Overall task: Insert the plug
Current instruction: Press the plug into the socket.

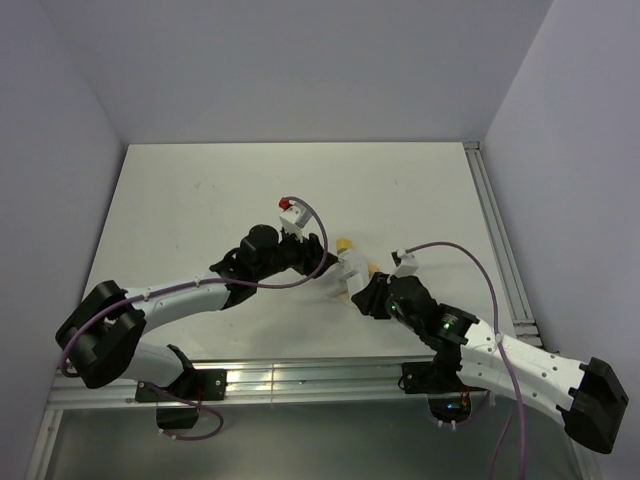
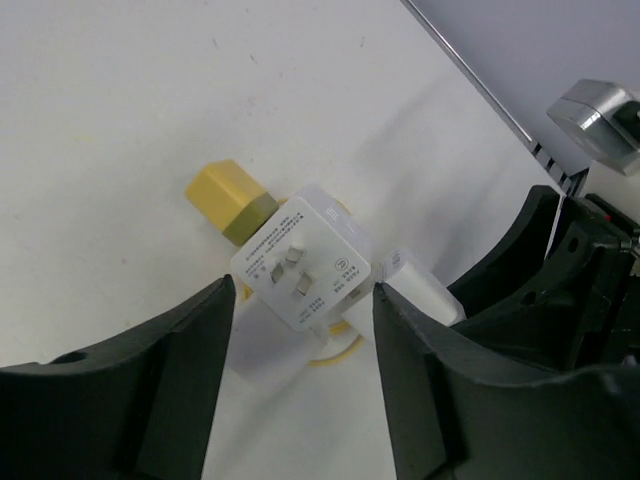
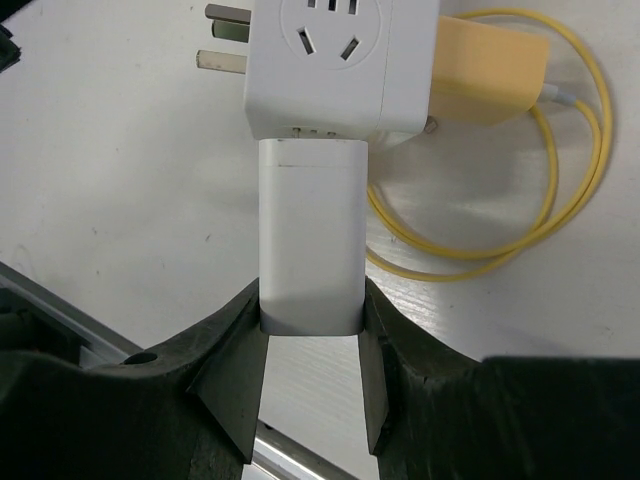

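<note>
A white cube socket adapter (image 3: 340,70) is held up above the white table with its metal prongs (image 3: 225,35) pointing left. A white charger plug (image 3: 310,240) sits seated in its near face. My right gripper (image 3: 310,320) is shut on the charger's rear end. A yellow plug (image 3: 490,70) with a coiled yellow cable (image 3: 570,200) sits in the cube's right side. In the left wrist view the cube (image 2: 305,265) shows its pronged face. My left gripper (image 2: 305,300) is open, with its fingertips (image 2: 225,300) flanking the cube's near corners. In the top view both grippers (image 1: 320,255) (image 1: 365,295) meet at the cube (image 1: 350,265).
An aluminium rail (image 1: 300,378) runs along the table's near edge, and another (image 1: 495,230) runs along its right edge. Grey walls close in the back and both sides. Purple cables (image 1: 470,255) loop off both wrists.
</note>
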### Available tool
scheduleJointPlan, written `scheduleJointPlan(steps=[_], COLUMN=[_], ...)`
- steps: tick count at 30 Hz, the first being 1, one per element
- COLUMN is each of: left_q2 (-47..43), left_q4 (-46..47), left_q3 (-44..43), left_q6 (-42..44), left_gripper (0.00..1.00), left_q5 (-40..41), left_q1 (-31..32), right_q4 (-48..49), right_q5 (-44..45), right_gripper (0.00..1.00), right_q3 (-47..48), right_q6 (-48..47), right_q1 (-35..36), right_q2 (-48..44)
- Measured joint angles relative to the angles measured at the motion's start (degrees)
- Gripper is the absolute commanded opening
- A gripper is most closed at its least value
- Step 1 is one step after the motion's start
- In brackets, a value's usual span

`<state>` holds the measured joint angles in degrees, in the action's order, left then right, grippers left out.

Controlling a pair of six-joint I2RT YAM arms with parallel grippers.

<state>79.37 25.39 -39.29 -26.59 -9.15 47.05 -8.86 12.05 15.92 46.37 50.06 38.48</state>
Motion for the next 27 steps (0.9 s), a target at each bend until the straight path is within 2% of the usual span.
scheduleJointPlan(steps=[2,8,18,22,27], left_q2=[0.2,4.7,8.8,11.8,16.8], left_q4=[0.3,3.0,16.0,17.6,16.5], left_q3=[-0.6,-3.1,4.9,4.0,-0.3], left_q6=[2.5,9.4,16.5,16.8,12.1], left_gripper=[0.68,0.69,0.68,0.66,0.63], left_q5=[-0.8,-6.3,-8.1,-10.2,-16.0], left_q1=[-0.3,-0.7,-0.7,-1.7,-5.1], right_q4=[-0.5,-3.7,-6.3,-6.2,-6.6], right_q5=[-0.4,-1.3,-2.7,-3.2,-3.8], right_gripper=[0.25,0.26,0.26,0.26,0.26], right_q3=[0.6,3.3,5.1,5.5,6.2], right_q6=[-0.4,-0.9,-1.1,-1.3,-1.3], right_q1=[-0.3,-1.0,-2.3,-2.5,-2.7], right_q2=[0.6,1.5,1.6,2.3,2.8])
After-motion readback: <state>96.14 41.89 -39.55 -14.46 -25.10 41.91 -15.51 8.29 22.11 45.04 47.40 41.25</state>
